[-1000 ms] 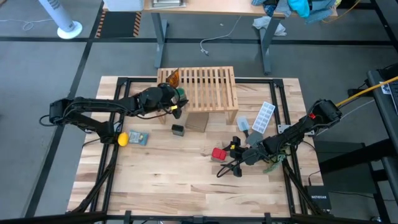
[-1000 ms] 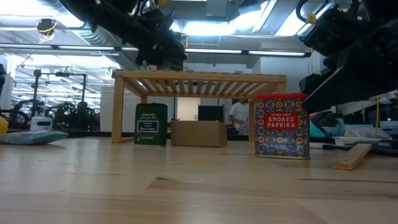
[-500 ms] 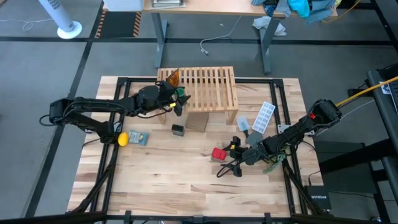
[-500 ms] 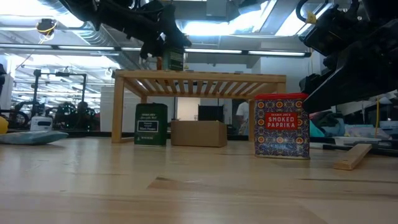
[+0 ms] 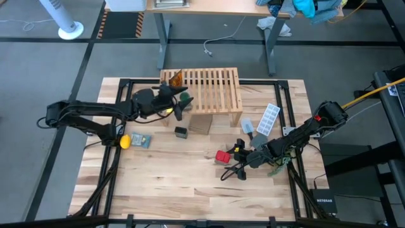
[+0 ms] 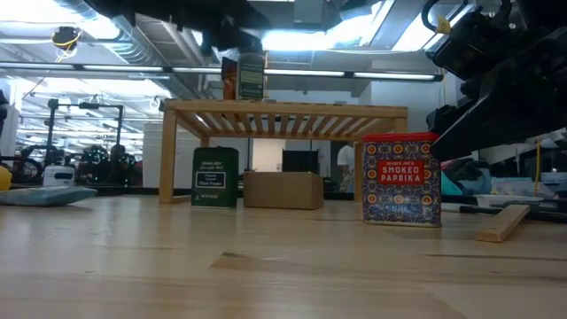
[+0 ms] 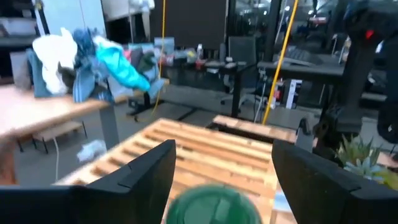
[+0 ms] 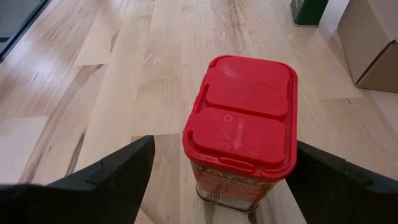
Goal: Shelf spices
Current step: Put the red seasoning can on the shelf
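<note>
On shelf edge: green jar just ahead of spread left tool; unheld.

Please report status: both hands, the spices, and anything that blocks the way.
Left hand open, beside green jar on shelf. Right hand open around red jar on table. Nothing blocking.

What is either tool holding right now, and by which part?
Nothing. The left tool is open beside the green jar standing on the shelf; the right tool is open astride the red jar, not gripping it.
</note>
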`<state>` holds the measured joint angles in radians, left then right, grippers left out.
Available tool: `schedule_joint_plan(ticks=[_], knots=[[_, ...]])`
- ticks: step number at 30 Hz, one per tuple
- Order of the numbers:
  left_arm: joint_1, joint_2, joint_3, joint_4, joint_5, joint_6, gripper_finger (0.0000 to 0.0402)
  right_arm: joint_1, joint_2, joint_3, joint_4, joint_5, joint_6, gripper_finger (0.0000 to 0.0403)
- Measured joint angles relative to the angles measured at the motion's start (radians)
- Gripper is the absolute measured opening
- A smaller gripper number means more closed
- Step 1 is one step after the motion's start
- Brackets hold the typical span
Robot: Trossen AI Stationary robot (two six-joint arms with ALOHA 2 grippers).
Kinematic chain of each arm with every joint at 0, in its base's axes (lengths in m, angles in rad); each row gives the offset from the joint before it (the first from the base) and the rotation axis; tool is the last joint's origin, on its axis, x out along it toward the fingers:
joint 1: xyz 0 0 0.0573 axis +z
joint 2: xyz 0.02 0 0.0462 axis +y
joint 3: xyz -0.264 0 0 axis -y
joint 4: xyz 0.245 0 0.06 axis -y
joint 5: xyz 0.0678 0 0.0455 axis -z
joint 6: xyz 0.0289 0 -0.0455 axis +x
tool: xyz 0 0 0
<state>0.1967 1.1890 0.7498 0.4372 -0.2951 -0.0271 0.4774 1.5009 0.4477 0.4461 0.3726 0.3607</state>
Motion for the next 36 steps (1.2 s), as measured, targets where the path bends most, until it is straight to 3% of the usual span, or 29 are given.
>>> schedule_joint_plan(ticks=[9, 18, 28, 36], knots=[[-0.07, -0.133, 0.0, -0.05, -0.004, 0.051, 0.0258, 0.0, 0.0, 0.0, 0.0, 0.0, 0.0, 0.0342], [-0.23, -0.111, 0.0, -0.434, -0.012, -0.133, 0.0258, 0.0, 0.0, 0.0, 0.0, 0.0, 0.0, 0.0342], [-0.504, -0.062, -0.006, -0.863, -0.37, -0.418, 0.0258, 0.0, 0.0, 0.0, 0.0, 0.0, 0.0, 0.0342], [-0.559, -0.008, -0.111, -0.898, -0.459, -0.556, 0.0258, 0.0, 0.0, 0.0, 0.0, 0.0, 0.0, 0.0342]])
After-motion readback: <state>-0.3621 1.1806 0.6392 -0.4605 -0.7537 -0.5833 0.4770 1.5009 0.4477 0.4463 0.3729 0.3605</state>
